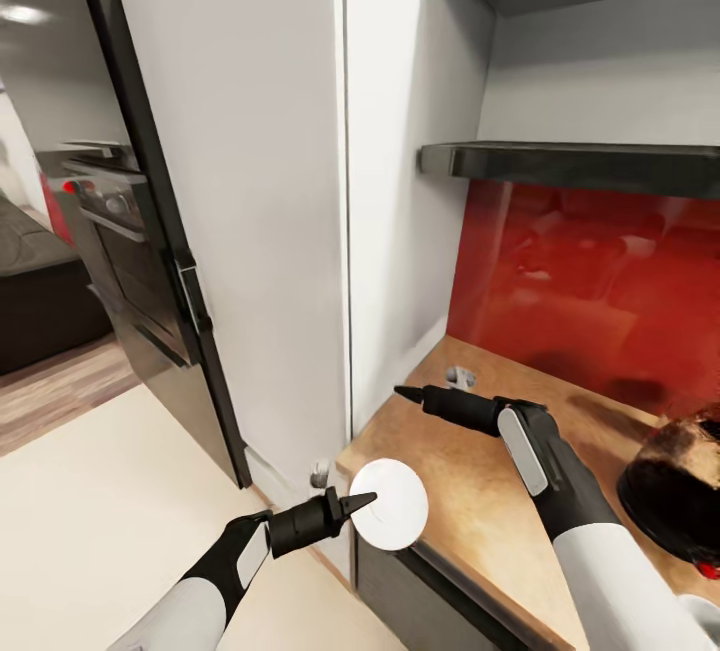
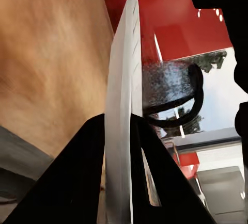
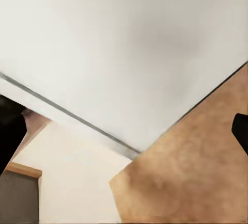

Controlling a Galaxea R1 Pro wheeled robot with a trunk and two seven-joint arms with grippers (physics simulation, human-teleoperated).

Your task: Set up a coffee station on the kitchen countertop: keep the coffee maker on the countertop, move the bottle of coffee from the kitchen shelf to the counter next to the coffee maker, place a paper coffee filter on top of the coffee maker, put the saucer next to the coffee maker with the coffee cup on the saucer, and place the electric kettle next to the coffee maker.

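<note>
My left gripper (image 1: 365, 503) is shut on the rim of the saucer (image 1: 395, 506), a flat round white plate held over the near left corner of the countertop (image 1: 480, 491). The left wrist view has the saucer (image 2: 124, 69) edge-on between the black fingers (image 2: 77, 172), with the dark glass electric kettle (image 2: 168, 87) beyond it. The kettle (image 1: 670, 491) stands at the counter's right end. My right gripper (image 1: 408, 393) hovers above the counter, pointing at the white cabinet side, and its fingers (image 3: 8, 131) are spread wide with nothing between them. A small pale object (image 1: 460, 376) sits behind it; I cannot tell what it is.
A tall white cabinet panel (image 1: 260, 181) rises left of the counter, with a black oven (image 1: 130, 231) further left. A dark shelf (image 1: 580, 163) hangs above a glossy red backsplash (image 1: 600, 291). Cream floor (image 1: 100, 531) lies below my left arm.
</note>
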